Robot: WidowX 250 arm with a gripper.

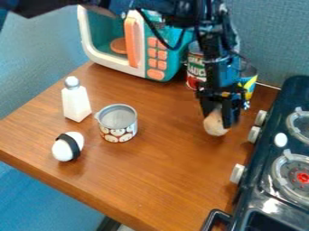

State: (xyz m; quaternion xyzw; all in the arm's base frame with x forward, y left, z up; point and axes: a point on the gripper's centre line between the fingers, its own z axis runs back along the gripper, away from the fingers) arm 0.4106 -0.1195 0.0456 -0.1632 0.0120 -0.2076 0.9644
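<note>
Right of centre, the gripper (219,119) pinches a pale rounded object (214,125) near its top; probably light, firm and slippery, it suits a mid-body hold.

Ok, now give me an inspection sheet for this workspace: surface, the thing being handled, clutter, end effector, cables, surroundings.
Surface: brown wood-look counter; damage, nothing seen.
Thing in hand: pale rounded object, low at the right; whether it touches the counter, cannot tell.
Clutter: white bottle with grey cap, upright; metal cup with a face pattern; white egg-shaped item with black band.
End effector: pointing down, fingers around the pale object.
Cables: black cable looping off the arm, before the toy microwave.
Surroundings: teal-and-white toy microwave and cans behind; black stove at right.
</note>
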